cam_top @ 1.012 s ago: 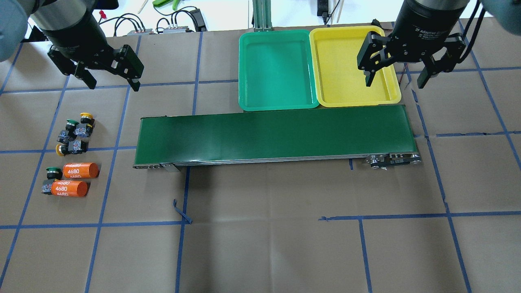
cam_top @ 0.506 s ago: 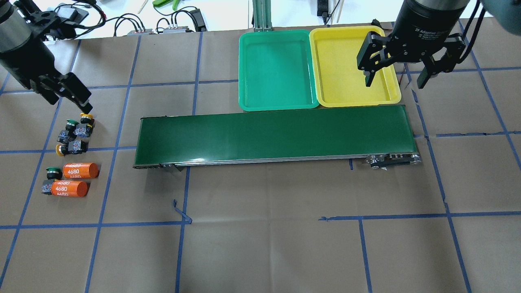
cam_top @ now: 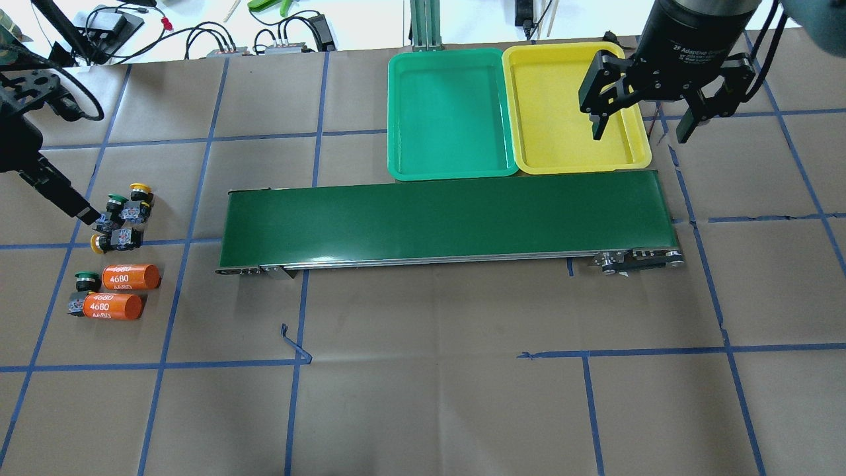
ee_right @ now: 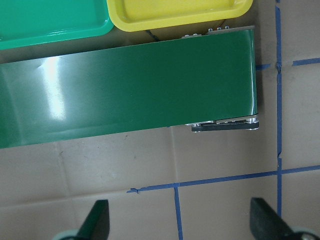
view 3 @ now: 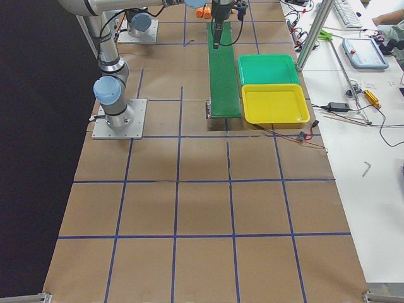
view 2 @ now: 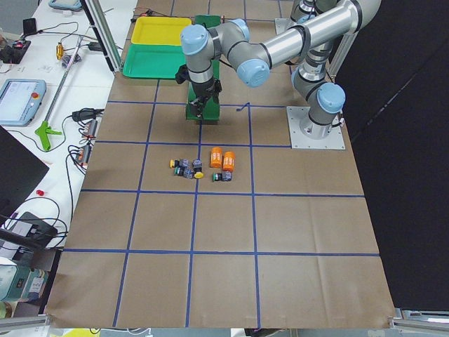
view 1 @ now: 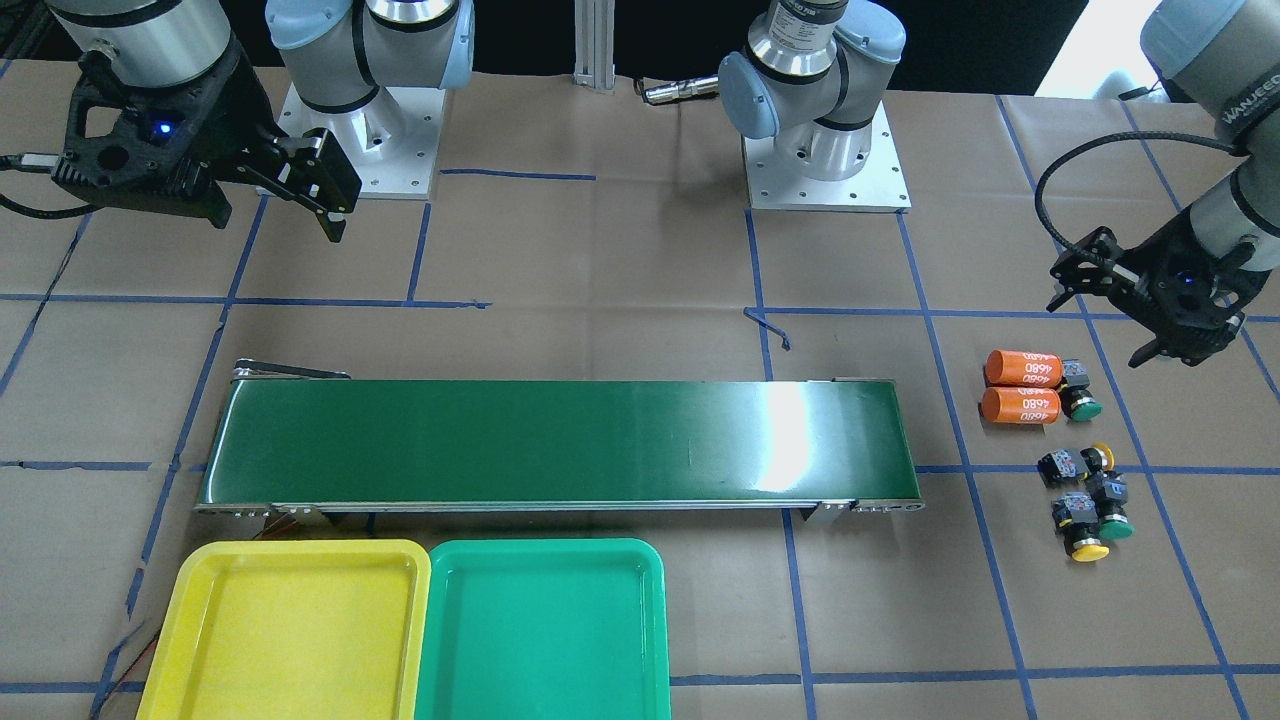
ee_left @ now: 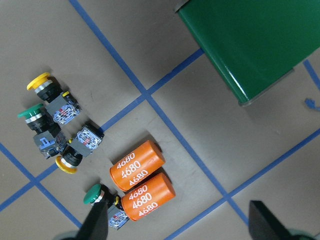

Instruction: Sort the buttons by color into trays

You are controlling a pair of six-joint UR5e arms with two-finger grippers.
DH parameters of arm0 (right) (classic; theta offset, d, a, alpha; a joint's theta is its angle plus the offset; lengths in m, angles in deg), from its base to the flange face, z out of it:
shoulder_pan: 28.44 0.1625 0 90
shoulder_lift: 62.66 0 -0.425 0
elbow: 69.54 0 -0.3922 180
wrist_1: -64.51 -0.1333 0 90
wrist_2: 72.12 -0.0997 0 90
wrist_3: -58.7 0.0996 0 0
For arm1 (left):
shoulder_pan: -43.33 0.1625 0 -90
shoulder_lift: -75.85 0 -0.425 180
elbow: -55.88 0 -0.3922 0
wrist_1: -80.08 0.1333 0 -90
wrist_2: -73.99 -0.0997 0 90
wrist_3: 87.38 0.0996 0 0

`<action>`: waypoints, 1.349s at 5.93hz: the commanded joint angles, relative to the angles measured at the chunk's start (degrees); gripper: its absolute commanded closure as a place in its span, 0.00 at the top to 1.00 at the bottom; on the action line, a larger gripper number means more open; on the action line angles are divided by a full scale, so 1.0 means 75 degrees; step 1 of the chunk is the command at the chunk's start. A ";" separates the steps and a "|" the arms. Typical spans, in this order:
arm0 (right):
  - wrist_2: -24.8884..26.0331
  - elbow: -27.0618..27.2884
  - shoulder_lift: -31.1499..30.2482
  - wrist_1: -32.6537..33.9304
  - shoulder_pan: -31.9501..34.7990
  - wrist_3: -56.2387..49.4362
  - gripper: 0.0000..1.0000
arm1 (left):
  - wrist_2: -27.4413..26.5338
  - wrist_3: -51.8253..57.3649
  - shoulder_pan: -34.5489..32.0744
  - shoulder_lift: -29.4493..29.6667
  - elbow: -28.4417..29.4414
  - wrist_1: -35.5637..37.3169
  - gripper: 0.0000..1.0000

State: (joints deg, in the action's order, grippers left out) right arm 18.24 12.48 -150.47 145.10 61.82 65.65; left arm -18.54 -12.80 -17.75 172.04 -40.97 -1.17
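**Four buttons (cam_top: 132, 212) lie loose at the left end**

At the far left of the overhead view, the left gripper (ee_left: 176, 214) hangs by the buttons. Its fingers (cam_top: 66, 197) are set wide apart with nothing between them, and the wrist view shows the paper-covered table (cam_top: 423, 396), part of an orange cylinder and the edge of a button below the gap. In the overhead view one dark finger ends just beside the cluster, but whether it touches is hard to judge from there.

Three of the buttons lie on their sides, packed together: two have yellow caps and one has a green cap. The fourth button (cam_top: 84, 283), green-capped, lies nearer the robot. It sits just beside the flat ends of two orange cylinders (cam_top: 131, 276) marked "4680", which lie side by side and touching.

In the middle, the long conveyor belt (cam_top: 449, 221) runs across the table. On its far side the green tray (cam_top: 391, 119) and the yellow tray (cam_top: 575, 166) sit with their rims touching, well apart from the buttons.

The right gripper (cam_top: 638, 136) hangs high on the robot's side of the yellow tray. Its fingers are likewise spread and hold nothing.
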 commanded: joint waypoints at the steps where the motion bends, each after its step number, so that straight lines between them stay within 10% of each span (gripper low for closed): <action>1: 0.0011 0.0009 0.0000 0.0001 -0.0011 -0.0012 1.00 | 0.0010 0.2084 0.0232 0.0204 -0.0793 0.1392 0.98; 8: 0.0000 0.0009 0.0000 0.0001 0.0001 0.0000 1.00 | -0.0083 0.4622 0.0280 0.2268 -0.1465 0.2983 0.98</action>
State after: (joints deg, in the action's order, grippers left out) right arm 18.23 12.50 -150.45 145.06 61.83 65.65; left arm -18.83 21.55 -15.79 188.41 -51.58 21.20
